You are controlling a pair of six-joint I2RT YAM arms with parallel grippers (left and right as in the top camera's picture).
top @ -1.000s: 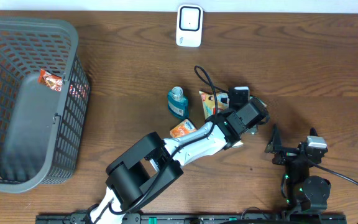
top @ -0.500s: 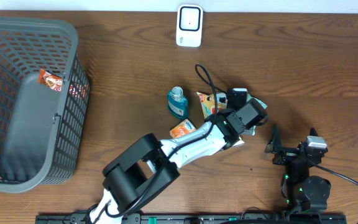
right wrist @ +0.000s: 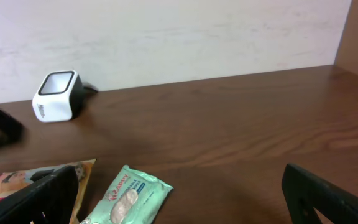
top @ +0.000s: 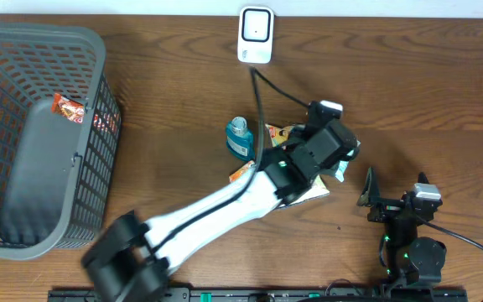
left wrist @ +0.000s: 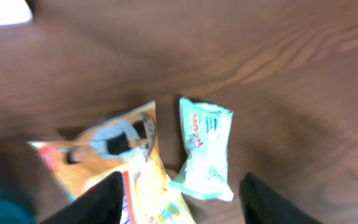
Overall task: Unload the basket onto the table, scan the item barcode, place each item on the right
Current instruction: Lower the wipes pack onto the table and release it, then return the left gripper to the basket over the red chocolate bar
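The table [top: 409, 75] is of dark brown wood. A grey mesh basket [top: 106, 151] stands at its left edge. A white scanner [top: 256, 35] stands at the middle of the far edge. Near the centre a small blue bottle [top: 240, 137] stands upright, and a yellow packet [left wrist: 110, 155] lies just to its right. A pale green packet [left wrist: 205, 146] lies flat on the side of the yellow packet toward the right edge, very close to it; I cannot tell if they touch. An orange packet [top: 241, 174] lies just beside the bottle, toward the near edge.

The left arm [top: 225, 201] lies stretched diagonally toward the right, the left gripper [left wrist: 182, 202] pointing down with jaws apart, while the right gripper [right wrist: 182, 199] sits well above the table, jaws spread wide.
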